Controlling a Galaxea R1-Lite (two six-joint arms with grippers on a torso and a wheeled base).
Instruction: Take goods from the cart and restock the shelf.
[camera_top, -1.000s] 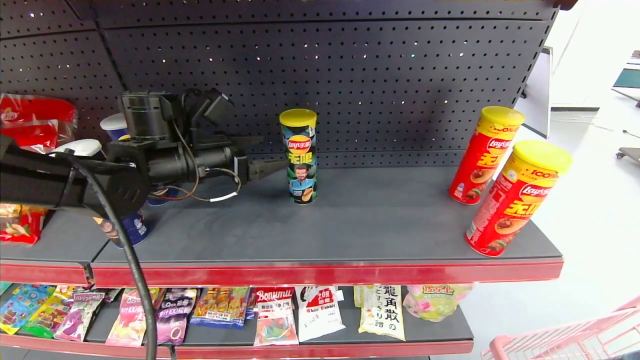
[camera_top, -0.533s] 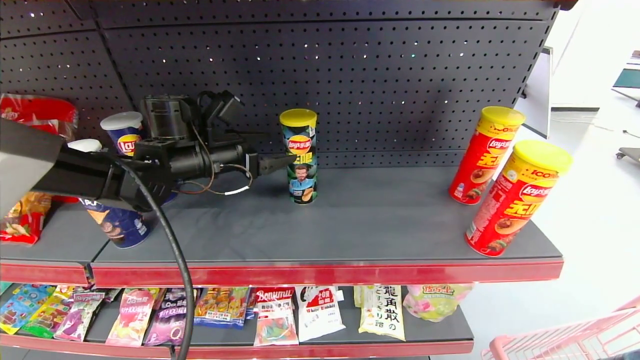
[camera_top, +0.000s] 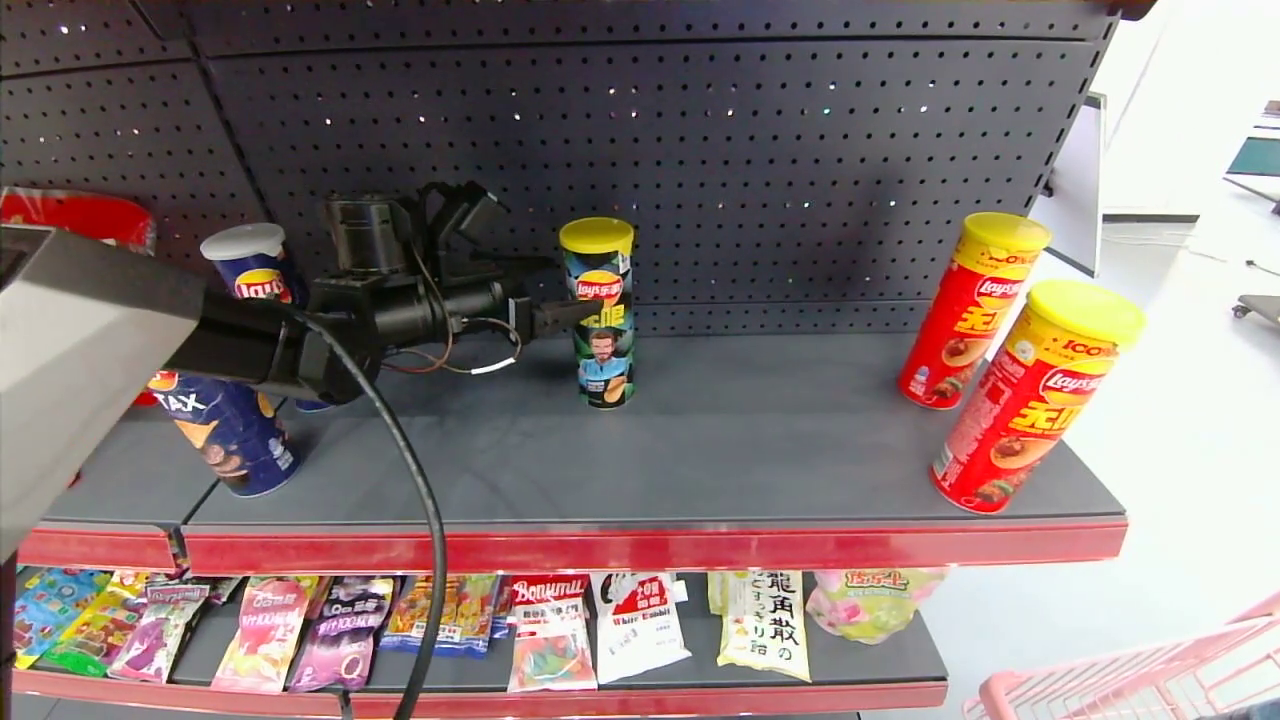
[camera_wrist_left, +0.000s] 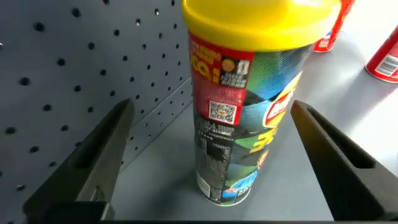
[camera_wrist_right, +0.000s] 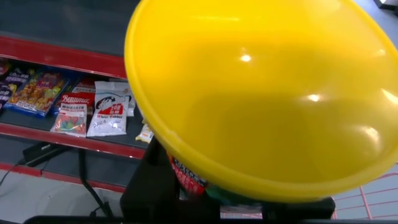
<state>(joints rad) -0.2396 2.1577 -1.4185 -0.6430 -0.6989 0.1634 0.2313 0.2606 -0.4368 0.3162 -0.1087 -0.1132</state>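
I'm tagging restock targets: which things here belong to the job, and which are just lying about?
Job: green can between open jaws of left gripper; yellow-lidded can in right gripper; shelf; pink cart.
Lying about: two red cans; blue cans; snack bags below.

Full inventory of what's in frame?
green can: 1, green, yellow lid, mid upper shelf
red cans: 2, red, yellow lids, upper shelf right end
blue cans: 2, blue, upper shelf left
red bag: 1, red, far left
packets: many, mixed, lower shelf
cart: 1, pink, bottom right
held can: 1, yellow lid, in right pincer
left pincer: 1, black, open, flanking green can
right pincer: 1, black, shut on held can
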